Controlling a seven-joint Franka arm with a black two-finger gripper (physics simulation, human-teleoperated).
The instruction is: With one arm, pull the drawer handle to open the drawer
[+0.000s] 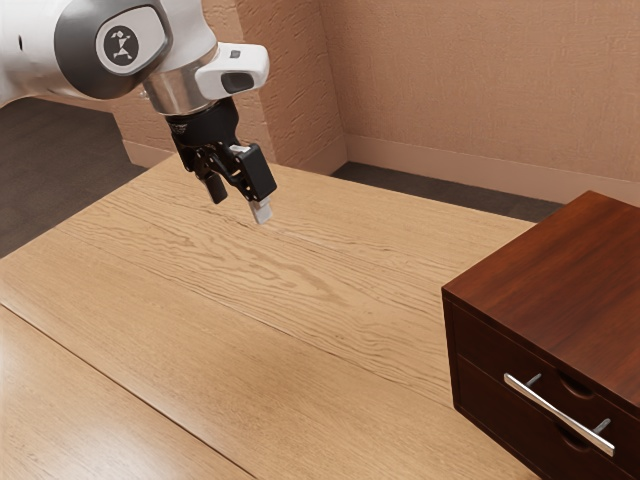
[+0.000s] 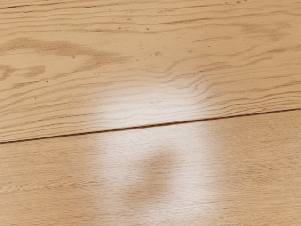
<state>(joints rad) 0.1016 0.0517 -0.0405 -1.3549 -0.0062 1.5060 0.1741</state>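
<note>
Here the 2 fingers (image 1: 238, 203) hang apart (empty), far from the drawer handle (image 1: 558, 408).

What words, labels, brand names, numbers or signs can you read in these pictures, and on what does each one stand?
No words, numbers or brand names can be read.
One sign: a small white figure, without letters, on a dark round badge on the arm.
The cabinet, its handle and the table bear no writing.
</note>
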